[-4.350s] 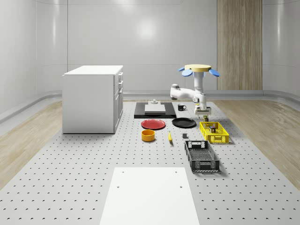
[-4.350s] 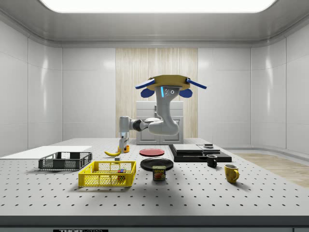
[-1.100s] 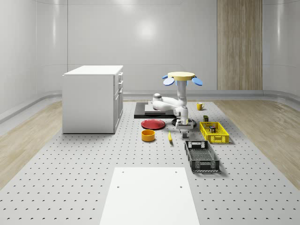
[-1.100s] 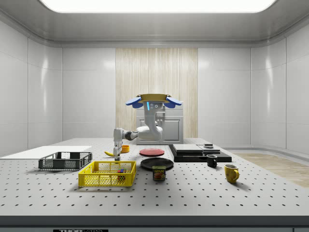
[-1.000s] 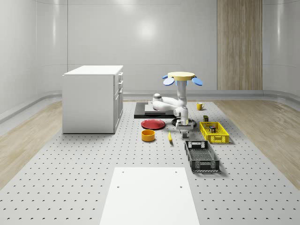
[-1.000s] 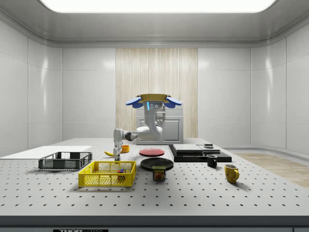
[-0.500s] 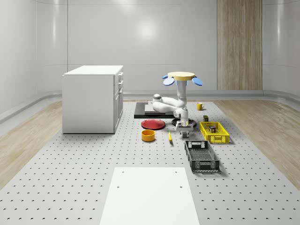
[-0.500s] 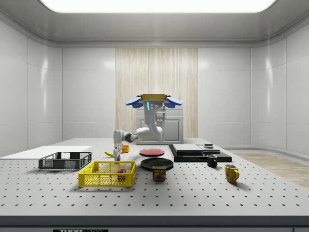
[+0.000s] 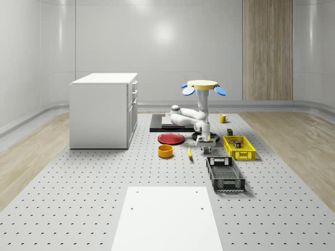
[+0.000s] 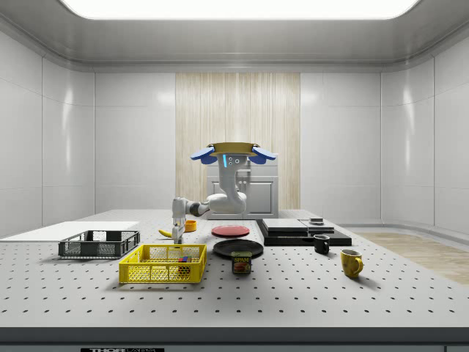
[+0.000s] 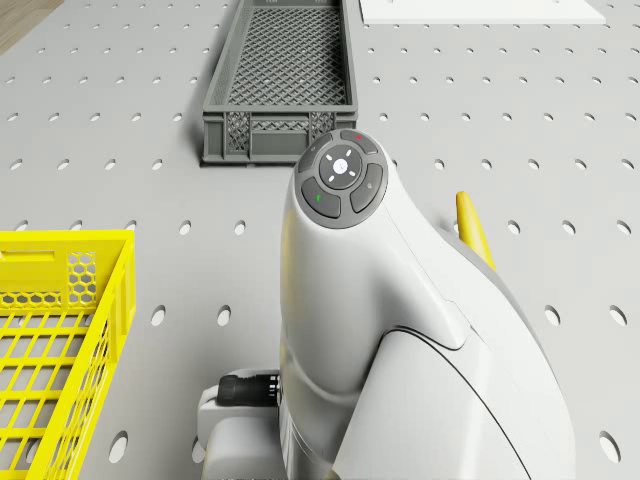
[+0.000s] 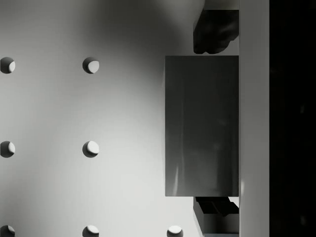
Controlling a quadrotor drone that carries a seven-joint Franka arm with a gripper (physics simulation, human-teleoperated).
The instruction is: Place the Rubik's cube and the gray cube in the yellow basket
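The gray cube [image 12: 197, 123] sits on the perforated table, and my gripper [image 12: 215, 126] is down around it with one finger against each of two opposite faces. In the whole-scene view the gripper [image 9: 205, 149] is low at the table between the banana [image 9: 189, 152] and the yellow basket [image 9: 239, 148]. The Rubik's cube [image 10: 184, 259] lies inside the yellow basket [image 10: 163, 265]. The drone [image 9: 203, 84] hovers over the black plate, arm bent down and forward. From the side the gripper [image 10: 176, 232] points straight down behind the basket.
A dark gray crate [image 9: 225, 174] stands just in front of the gripper. An orange bowl [image 9: 165, 151], a red plate [image 9: 171, 138], a can [image 10: 241, 262], two mugs [image 10: 351, 262], a black tray [image 10: 302, 232] and a white cabinet [image 9: 103, 110] stand around.
Since 4.3 s ago the drone has left the yellow basket, moved to the whole-scene view's left and dropped lower. Over the last second the gripper has sunk slightly onto the gray cube.
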